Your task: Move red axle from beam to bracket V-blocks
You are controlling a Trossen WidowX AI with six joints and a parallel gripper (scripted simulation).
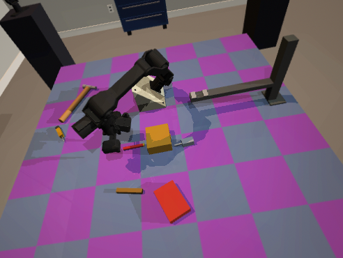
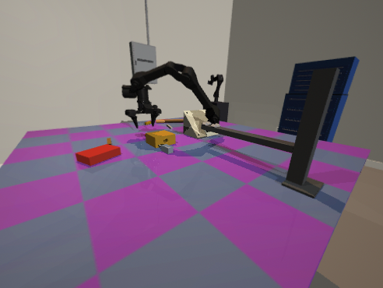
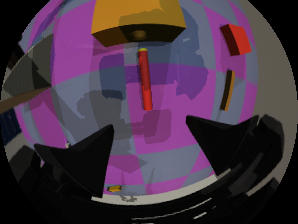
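Red cylindrical axle [image 1: 133, 147] [image 3: 145, 80]: on the checkered table, outside the holed face of the yellow block-shaped beam [image 1: 158, 139] [image 2: 160, 138] [image 3: 140, 20]
Long axis: toward that hole
Black two-fingered gripper [image 2: 145, 126] [image 3: 150, 123]: wide, empty, above the axle's outer end, opposite the beam

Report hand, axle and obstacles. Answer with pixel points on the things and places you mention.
Hand [image 1: 118, 134] [image 2: 145, 126] [image 3: 150, 123] open, nothing held. Axle [image 1: 133, 146] [image 3: 145, 80] out of yellow block [image 1: 157, 133] [image 2: 156, 135] [image 3: 137, 14], not in V-blocks [image 1: 194, 95]. Block close by, may obstruct.
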